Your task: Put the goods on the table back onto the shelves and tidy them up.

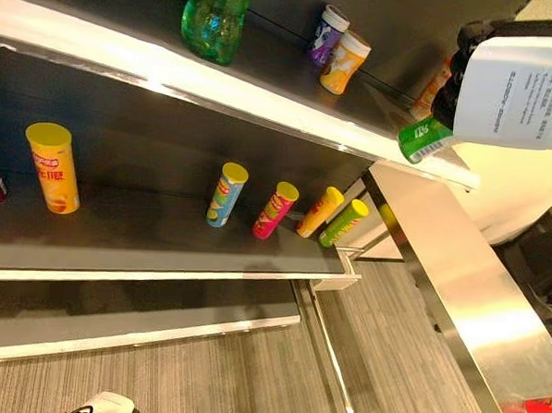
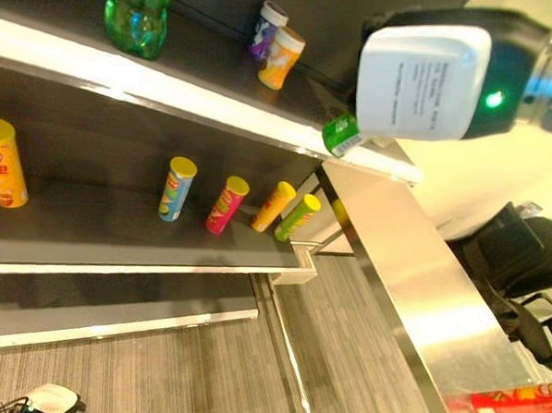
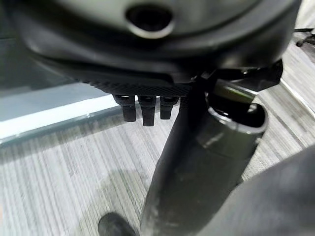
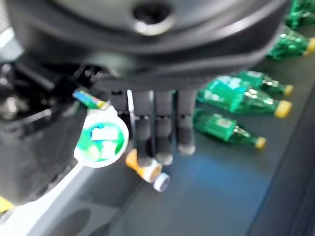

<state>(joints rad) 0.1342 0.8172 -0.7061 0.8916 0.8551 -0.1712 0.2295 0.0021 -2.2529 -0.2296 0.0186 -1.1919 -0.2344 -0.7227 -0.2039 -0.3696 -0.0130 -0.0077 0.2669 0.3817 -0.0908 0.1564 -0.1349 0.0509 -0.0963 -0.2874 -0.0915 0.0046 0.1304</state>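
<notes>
**Right hand holds a green cup at the upper shelf edge**

Left eye view: your landmark is the long dark upper shelf with a white front edge [image 1: 171, 85]. At its right end you see the right hand [image 1: 467, 87] under its white-covered wrist box, with a small green-and-white cup [image 1: 426, 140] sticking out just at the shelf's edge. On the shelf stand a green plastic bottle [image 1: 215, 18], a purple-and-white small tub [image 1: 328, 33] and an orange small tub [image 1: 344, 62], the two tubs touching. On the board below it stand a tall yellow-lidded orange crisp can [image 1: 53, 167] and, further right, a blue can [image 1: 227, 195], a pink can [image 1: 275, 209], an orange-yellow can [image 1: 320, 212] and a lime-green can [image 1: 344, 222], in a row. To the right of the shelf runs a shiny steel table [image 1: 475, 300] with a red packet [image 1: 543, 412] on it.

Right eye view: you see the same layout, the cup again at the shelf's front edge.

Left wrist view: your left hand [image 3: 142, 105] hangs over grey striped floor, fingers open, holding nothing.

Right wrist view: your right hand's fingers and thumb are clasped round the cup, its round green-and-white lid facing you. Beyond it, several green bottles with yellow caps [image 4: 236, 96] stand on the dark shelf. Print is unreadable.
</notes>
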